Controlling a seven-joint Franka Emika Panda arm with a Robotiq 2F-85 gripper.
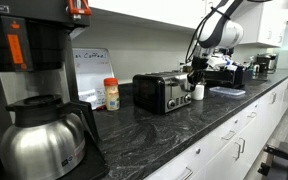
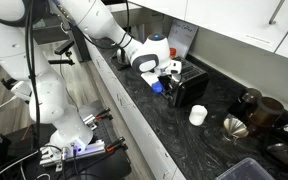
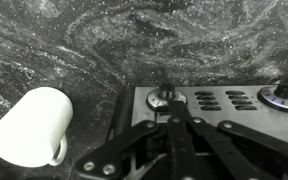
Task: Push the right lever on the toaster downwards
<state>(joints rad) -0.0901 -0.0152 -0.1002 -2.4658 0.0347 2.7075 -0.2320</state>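
Note:
The toaster (image 1: pixel 160 94) is a chrome box with black ends, standing on the dark marble counter in both exterior views (image 2: pixel 191 86). My gripper (image 1: pixel 194 73) is at its end that faces the white mug (image 1: pixel 199 91); it also shows in an exterior view (image 2: pixel 168 72). In the wrist view the toaster's control panel (image 3: pixel 219 100) fills the lower right. My gripper (image 3: pixel 170 110) is shut, with both fingers pressed together. Its tip rests at the round lever knob (image 3: pixel 155 99) on the panel's left side. Nothing is held between the fingers.
The white mug (image 3: pixel 32 126) (image 2: pixel 197 115) stands just beside the toaster. A big black coffee maker with a steel carafe (image 1: pixel 39 140) is in the foreground. A jar (image 1: pixel 111 95) and a paper stand sit behind the toaster. A metal coffee dripper and a brown canister stand further along the counter.

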